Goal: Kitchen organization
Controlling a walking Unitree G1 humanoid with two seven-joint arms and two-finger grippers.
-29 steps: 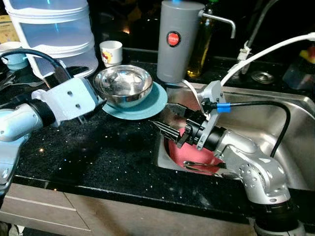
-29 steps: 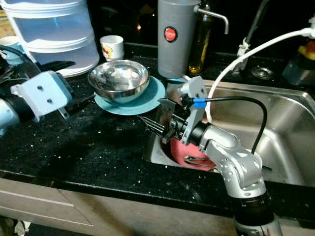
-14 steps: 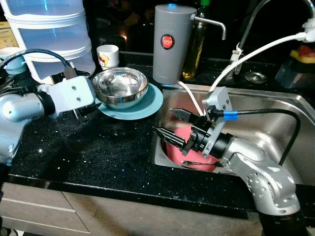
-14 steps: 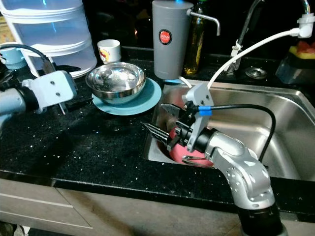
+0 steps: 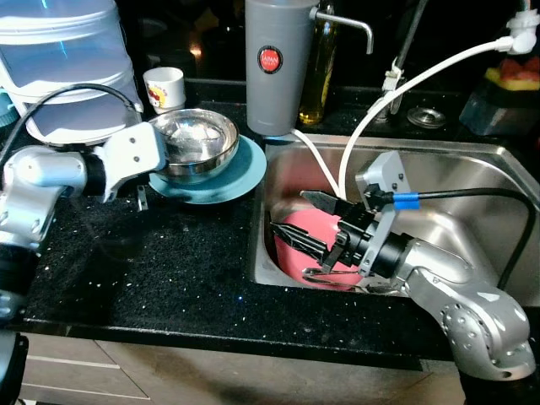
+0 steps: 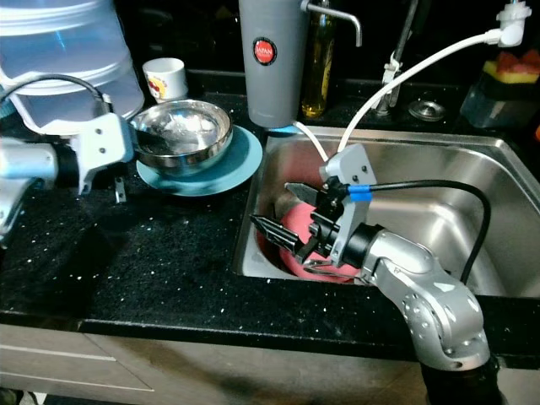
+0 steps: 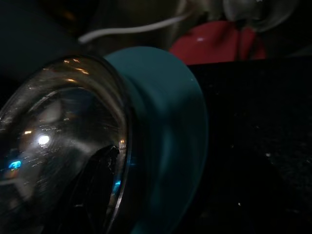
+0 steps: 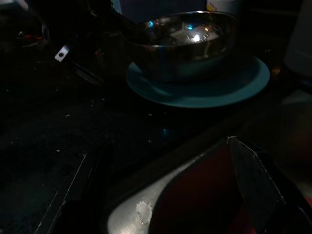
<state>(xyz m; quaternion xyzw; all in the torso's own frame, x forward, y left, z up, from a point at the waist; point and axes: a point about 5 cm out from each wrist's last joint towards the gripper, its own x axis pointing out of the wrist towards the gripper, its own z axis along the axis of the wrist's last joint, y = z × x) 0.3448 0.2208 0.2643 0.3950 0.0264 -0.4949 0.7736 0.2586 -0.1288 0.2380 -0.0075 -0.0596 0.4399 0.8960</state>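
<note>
We see a steel bowl (image 5: 192, 143) sitting on a teal plate (image 5: 221, 175) on the black counter (image 5: 169, 253), at ten o'clock from the sink (image 5: 472, 211). Our left gripper (image 6: 139, 135) reaches the bowl's nine o'clock rim, one finger inside; we cannot tell whether it grips. Our right gripper (image 5: 304, 224) hangs spread open over a red plate (image 5: 295, 245) in the sink's nine o'clock corner.

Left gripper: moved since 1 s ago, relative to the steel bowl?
Yes. The left gripper has closed in on the steel bowl: earlier it sat beside the bowl's left edge, now one of its fingers reaches over the rim into the bowl.
</note>
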